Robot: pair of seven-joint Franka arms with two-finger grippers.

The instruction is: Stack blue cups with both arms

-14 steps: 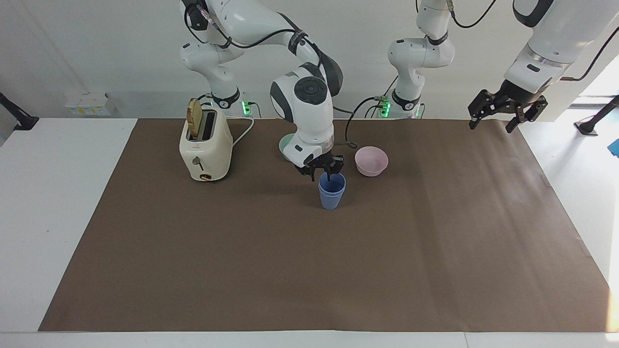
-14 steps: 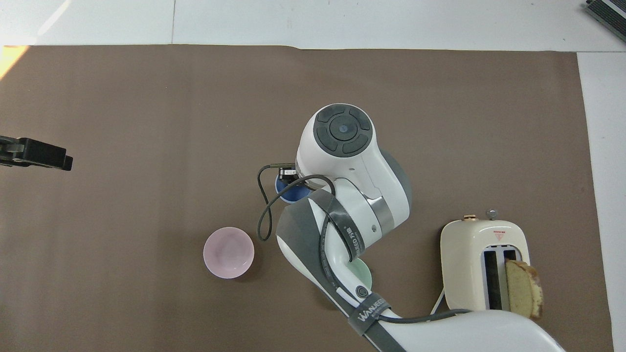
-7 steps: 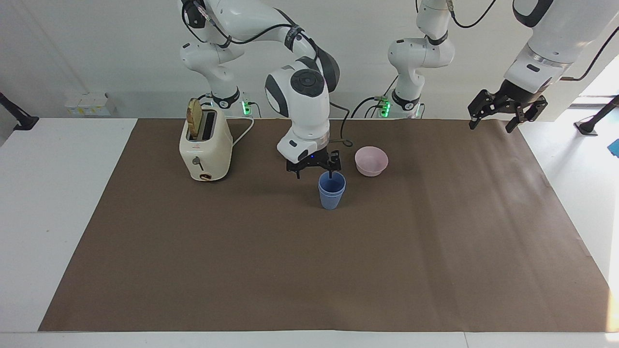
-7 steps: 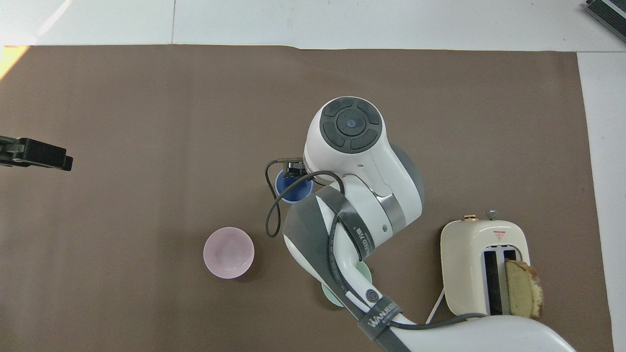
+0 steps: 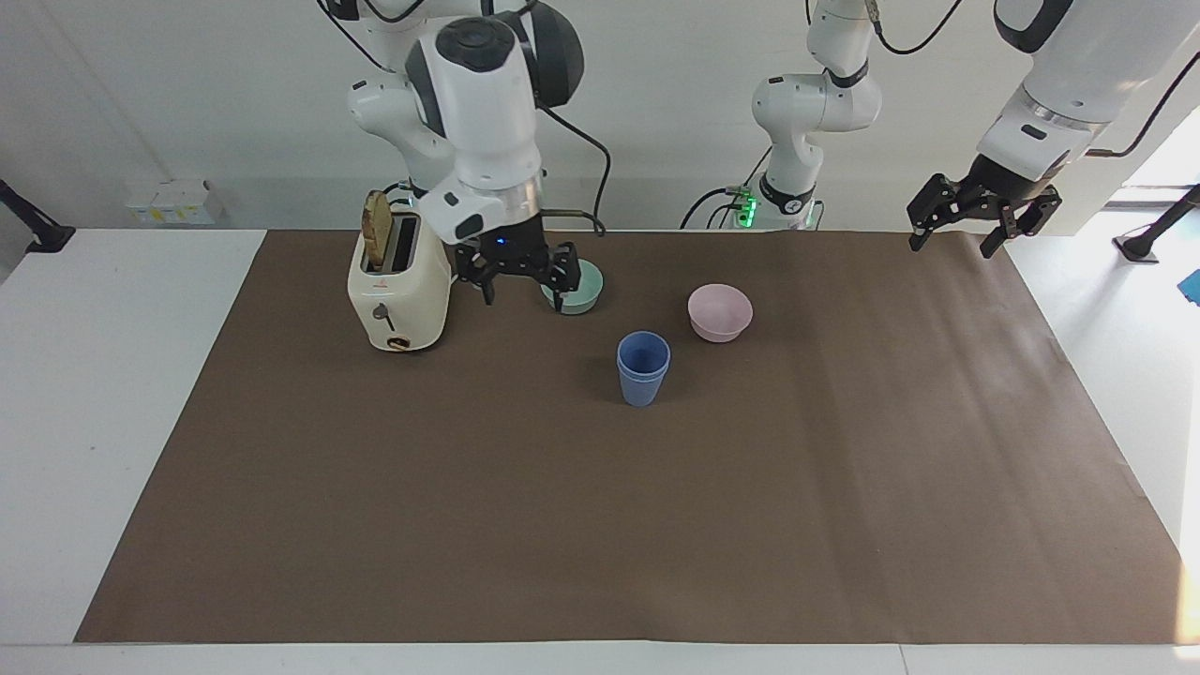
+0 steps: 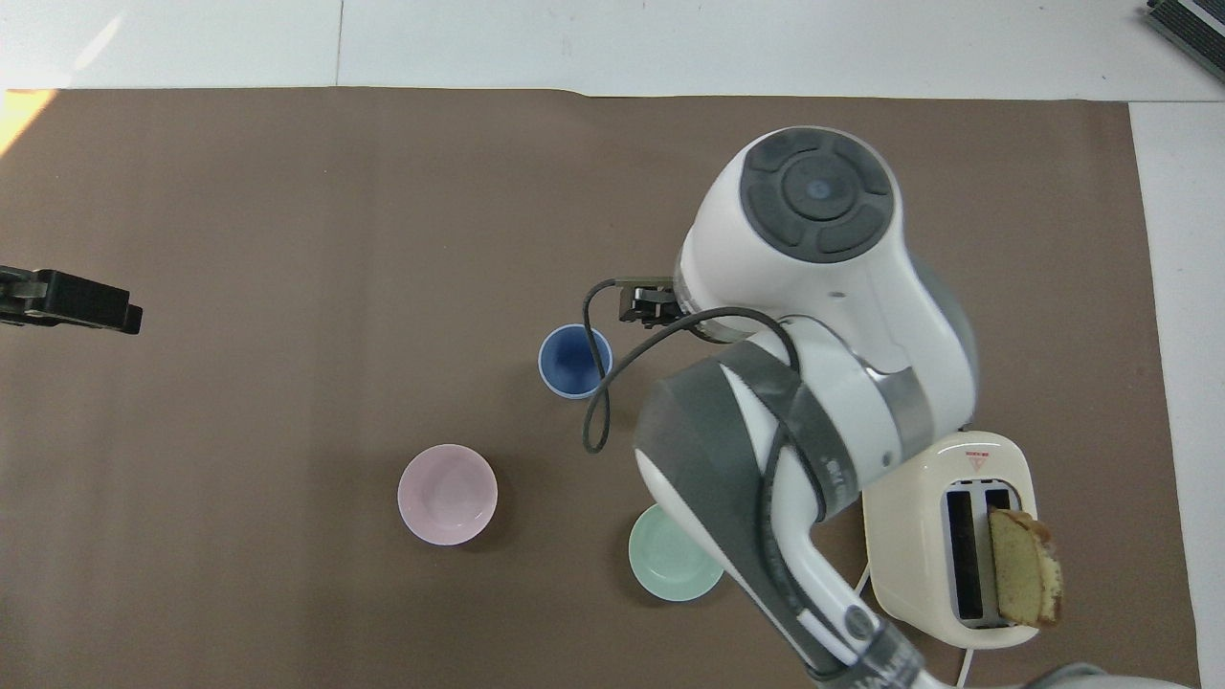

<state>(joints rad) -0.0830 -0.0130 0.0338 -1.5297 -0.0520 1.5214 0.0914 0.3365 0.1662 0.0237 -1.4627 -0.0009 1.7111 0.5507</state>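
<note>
The blue cups point(image 5: 643, 367) stand upright on the brown mat as one stack, one nested in the other, and from above the blue cups point(image 6: 573, 360) show a single open mouth. Nothing touches them. My right gripper point(image 5: 522, 284) hangs open and empty above the mat, off to one side of the blue cups; in the overhead view the arm's own body hides most of the right gripper point(image 6: 651, 304). My left gripper point(image 5: 966, 231) waits open and empty in the air over the mat's side at the left arm's end, and only the tip of this left gripper point(image 6: 69, 302) enters the overhead view.
A cream toaster point(image 5: 398, 286) with a bread slice in one slot stands toward the right arm's end. The green bowl point(image 5: 581, 291) and a pink bowl point(image 5: 720, 312) sit nearer to the robots than the cups. A loose black cable point(image 6: 598, 383) dangles from the right wrist.
The right gripper has opened, left the cups, risen and swung toward the toaster, uncovering the green bowl. The cups stay where they were. The left arm has not moved.
</note>
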